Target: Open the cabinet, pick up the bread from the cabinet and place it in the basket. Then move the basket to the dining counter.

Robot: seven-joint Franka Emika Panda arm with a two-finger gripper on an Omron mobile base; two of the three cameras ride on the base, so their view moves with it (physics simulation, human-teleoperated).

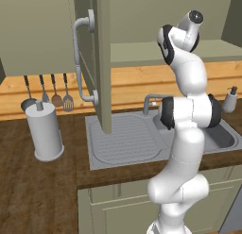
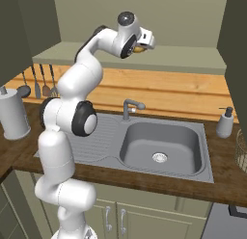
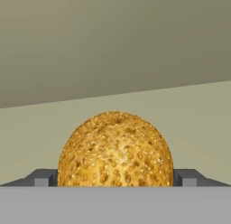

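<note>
Item: bread (image 3: 115,151), a seeded golden bun, lodged between the wide-spread fingers of the tool (image 3: 115,180), on the shelf of the opened cabinet (image 1: 101,63). Recommended: fingers to be closed evenly, gently; bun not yet clamped.

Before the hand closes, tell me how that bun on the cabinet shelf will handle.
The bread is round as a ball, so a nudge would probably roll it along the flat shelf. Its rough, seeded crust should give the fingertips decent grip. It looks light and soft, so a hard squeeze from the hand could dent it.
</note>
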